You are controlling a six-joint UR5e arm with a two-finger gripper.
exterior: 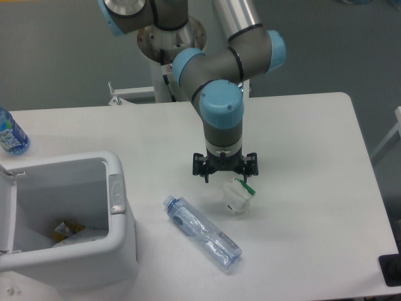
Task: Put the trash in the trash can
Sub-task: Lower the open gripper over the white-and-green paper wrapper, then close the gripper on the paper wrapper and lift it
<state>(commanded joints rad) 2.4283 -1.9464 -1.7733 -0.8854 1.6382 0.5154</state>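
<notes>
The gripper (224, 172) hung from the grey, blue-capped arm (220, 94), a black bracket of hard plastic pointed down at the table (301, 144); from where I stood its fingers were foreshortened, but I could see that they were spread wide apart. Just below it, toward the table's front edge, lay the crumpled white wrapper (237, 195), a soft, creased lump with a green mark at its upper corner, close under the gripper, though whether they touched was not clear. Further front and left of the gripper, the clear bluish bottle (202, 232) lay on its side, ribbed, thin-walled, blue-capped and without a label, slanting across the smooth white tabletop. Well left of the gripper stood the trash can (119, 251), a boxy white plastic bin with rounded corners, a thick rim and a grey oval button; some scraps, one yellowish, lay inside. Far left, at the table's edge, stood a bottle with a blue label (11, 135), its writing too small to read.
</notes>
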